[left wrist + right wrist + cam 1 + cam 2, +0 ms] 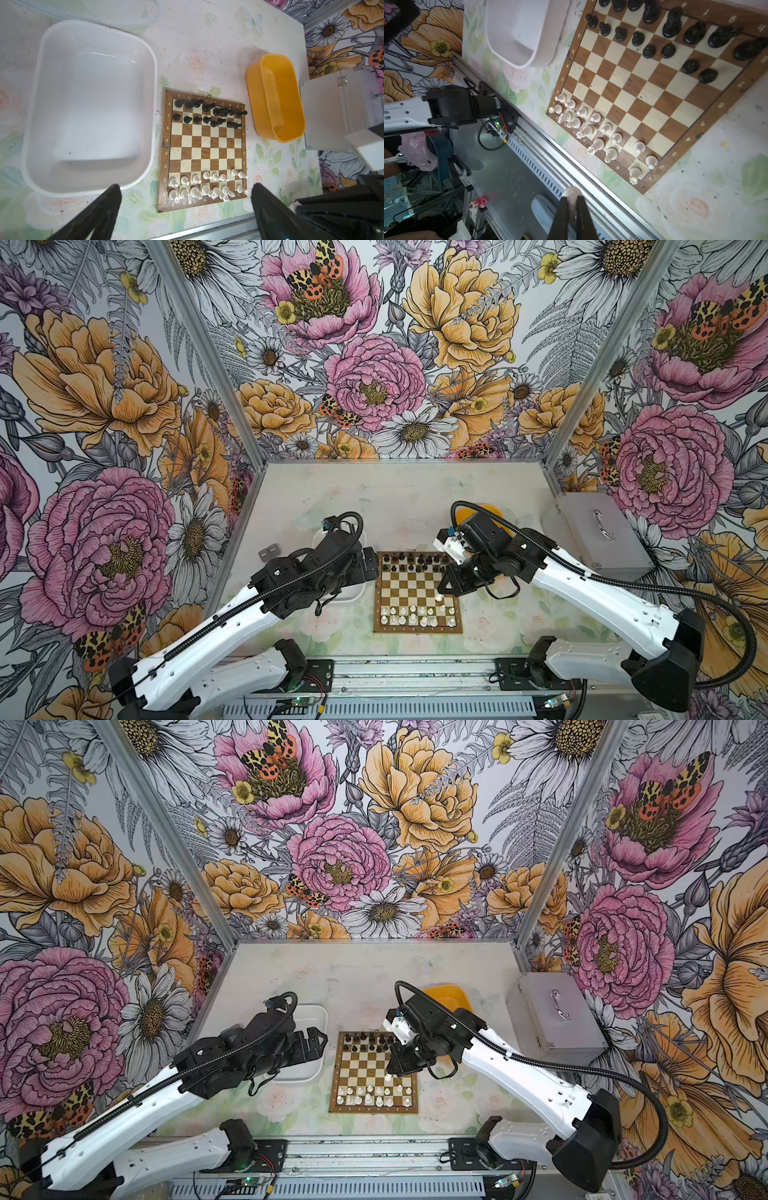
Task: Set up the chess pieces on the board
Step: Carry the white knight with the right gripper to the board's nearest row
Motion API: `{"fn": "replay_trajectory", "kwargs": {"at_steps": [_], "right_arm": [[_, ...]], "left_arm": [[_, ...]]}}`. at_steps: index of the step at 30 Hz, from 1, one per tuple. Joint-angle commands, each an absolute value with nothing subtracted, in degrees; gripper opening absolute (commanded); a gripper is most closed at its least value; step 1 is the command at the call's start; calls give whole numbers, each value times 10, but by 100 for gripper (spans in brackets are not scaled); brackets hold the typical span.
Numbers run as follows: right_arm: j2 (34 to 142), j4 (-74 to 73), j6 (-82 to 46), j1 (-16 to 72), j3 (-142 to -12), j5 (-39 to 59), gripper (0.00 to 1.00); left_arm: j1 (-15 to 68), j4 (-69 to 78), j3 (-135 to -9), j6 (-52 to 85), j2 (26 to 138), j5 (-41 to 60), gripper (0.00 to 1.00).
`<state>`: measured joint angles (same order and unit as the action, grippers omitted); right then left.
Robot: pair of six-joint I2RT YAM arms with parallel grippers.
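The board (417, 593) (374, 1073) (205, 149) (654, 93) lies mid-table. Black chess pieces (207, 113) fill its two far rows and white chess pieces (205, 187) stand in its two near rows. My right gripper (572, 198) (439, 595) is shut on a white piece (571, 193) (388, 1077), held above the board's right side, just beyond the white rows. My left gripper (187, 187) (370, 568) is open and empty, hovering high beside the board's left edge over the white tray.
An empty white tray (93, 104) (353, 595) sits left of the board. An empty yellow tray (276, 97) (449, 996) sits at its far right. A grey metal case (598, 535) stands by the right wall. A metal rail (550, 166) runs along the table's front.
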<state>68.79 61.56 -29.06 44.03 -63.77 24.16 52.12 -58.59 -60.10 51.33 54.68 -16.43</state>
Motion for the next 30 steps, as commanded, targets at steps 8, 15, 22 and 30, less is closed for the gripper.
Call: {"fn": "replay_trajectory", "kwargs": {"at_steps": [8,15,22,30], "right_arm": [[649,652,-328,517,-580,98,0],[652,643,-358,569,-557,48,0],[643,585,-373,577,-517,27,0],[666,525,-377,597,-499,9,0]], "left_arm": [[593,-583,-648,530,605,-252,99],[651,-583,-650,541,636,-268,99],[694,-583,-625,571,629,-293,99],[709,-583,-602,597,583,-321,99]]}}
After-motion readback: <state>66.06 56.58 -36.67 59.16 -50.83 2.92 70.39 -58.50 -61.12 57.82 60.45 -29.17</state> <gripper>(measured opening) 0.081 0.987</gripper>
